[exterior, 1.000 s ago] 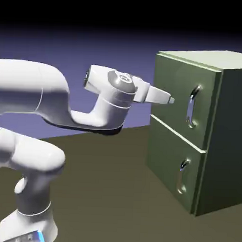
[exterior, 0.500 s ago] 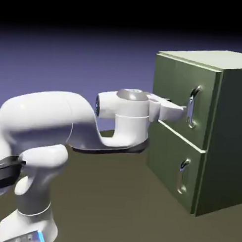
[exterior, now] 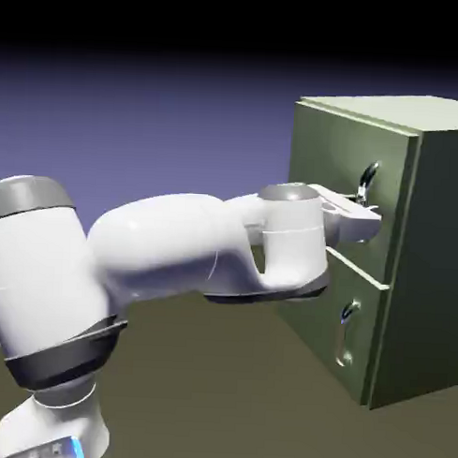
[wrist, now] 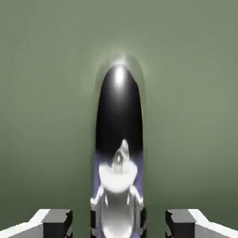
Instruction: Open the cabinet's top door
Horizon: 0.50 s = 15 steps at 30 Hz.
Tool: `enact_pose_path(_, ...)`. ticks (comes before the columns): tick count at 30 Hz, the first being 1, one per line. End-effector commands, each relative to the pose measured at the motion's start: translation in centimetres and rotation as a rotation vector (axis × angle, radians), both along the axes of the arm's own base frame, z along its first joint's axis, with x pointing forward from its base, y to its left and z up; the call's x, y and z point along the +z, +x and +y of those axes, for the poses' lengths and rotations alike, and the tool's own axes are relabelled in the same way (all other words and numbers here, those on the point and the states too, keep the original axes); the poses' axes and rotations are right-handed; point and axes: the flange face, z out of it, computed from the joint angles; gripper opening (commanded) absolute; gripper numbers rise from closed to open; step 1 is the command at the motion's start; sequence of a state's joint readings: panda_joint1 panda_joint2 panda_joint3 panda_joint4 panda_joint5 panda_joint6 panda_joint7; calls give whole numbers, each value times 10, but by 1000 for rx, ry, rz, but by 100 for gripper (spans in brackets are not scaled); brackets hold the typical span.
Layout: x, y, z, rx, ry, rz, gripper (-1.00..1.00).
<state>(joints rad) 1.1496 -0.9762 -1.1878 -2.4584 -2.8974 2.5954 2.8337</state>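
We see the gripper (exterior: 364, 218) at the top door's (exterior: 329, 171) handle (wrist: 119, 139). Its fingers (wrist: 56, 223) are spread, one each side of the handle, gripping nothing.

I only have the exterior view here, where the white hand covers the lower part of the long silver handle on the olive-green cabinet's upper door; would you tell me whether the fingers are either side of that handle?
Observer: Yes. In the hand view the long silver handle runs up the middle, with one grey finger tip on each side of it.
Operator: Thank you. Is the gripper closed on it?
Observer: No, the gripper is open; green door panel shows between each tip and the handle.
Operator: Is the handle centred between them?
Observer: Roughly; the gaps on both sides look about equal.
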Motion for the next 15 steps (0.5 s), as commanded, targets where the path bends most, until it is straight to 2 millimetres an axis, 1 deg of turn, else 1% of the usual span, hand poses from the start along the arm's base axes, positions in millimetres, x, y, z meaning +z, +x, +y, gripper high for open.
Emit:
enact_pose_path(1, 0, -4, 2, -11, -3, -1, -100)
enact_pose_path(7, 0, -46, 24, -141, -3, -1, -100)
enact_pose_path(15, 0, -90, 55, -288, -3, -1, -100)
